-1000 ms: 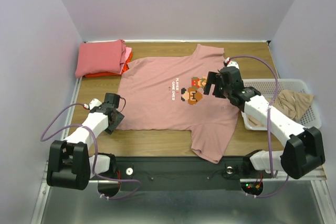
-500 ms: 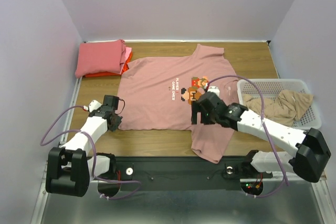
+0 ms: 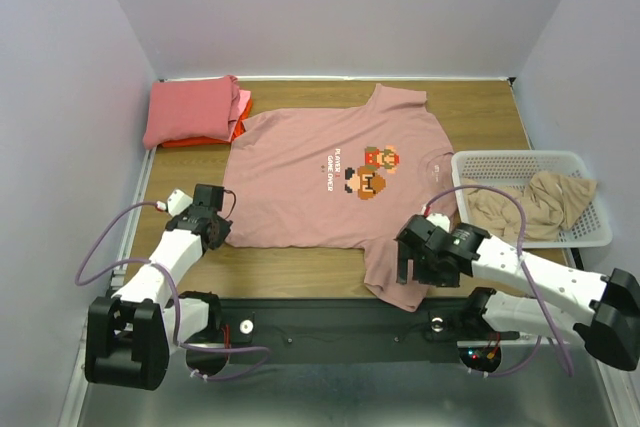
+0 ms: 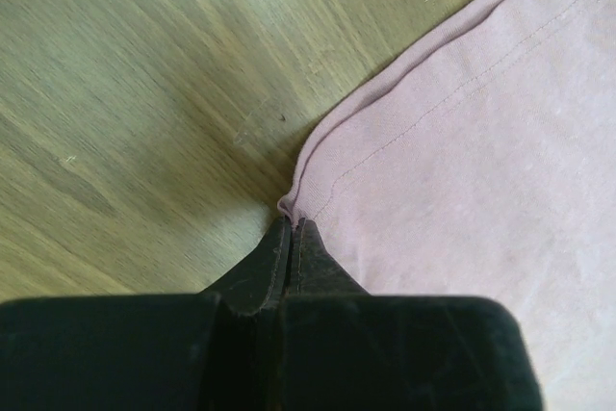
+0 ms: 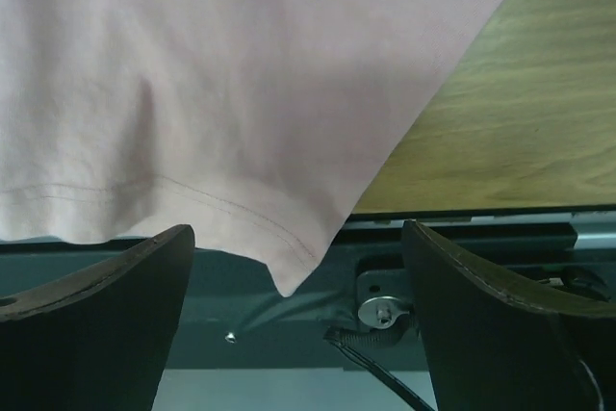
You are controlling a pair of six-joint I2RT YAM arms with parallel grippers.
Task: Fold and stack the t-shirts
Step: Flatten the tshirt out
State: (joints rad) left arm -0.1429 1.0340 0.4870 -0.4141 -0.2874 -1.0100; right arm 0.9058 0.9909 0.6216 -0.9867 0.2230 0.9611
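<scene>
A dusty pink t-shirt (image 3: 310,172) with a pixel-figure print lies spread flat on the wooden table (image 3: 480,117). My left gripper (image 3: 221,233) is shut on the shirt's near-left hem corner (image 4: 294,201); the left wrist view shows the two fingers pressed together on the fabric edge. My right gripper (image 3: 409,265) hovers open over the shirt's near sleeve (image 3: 400,272), which overhangs the table's front edge. In the right wrist view the sleeve's hemmed corner (image 5: 287,276) hangs between the wide-apart fingers (image 5: 106,305), touching neither. A tan t-shirt (image 3: 545,199) lies crumpled in the basket.
A stack of folded coral-red, pink and orange shirts (image 3: 195,112) sits at the back left corner. A white mesh basket (image 3: 530,160) stands at the right edge. The black mounting rail (image 3: 330,325) runs along the front, just below the right gripper.
My left gripper has shut on the hem corner. The right arm has swung from over the print down to the near sleeve at the table's front edge, staying open.
</scene>
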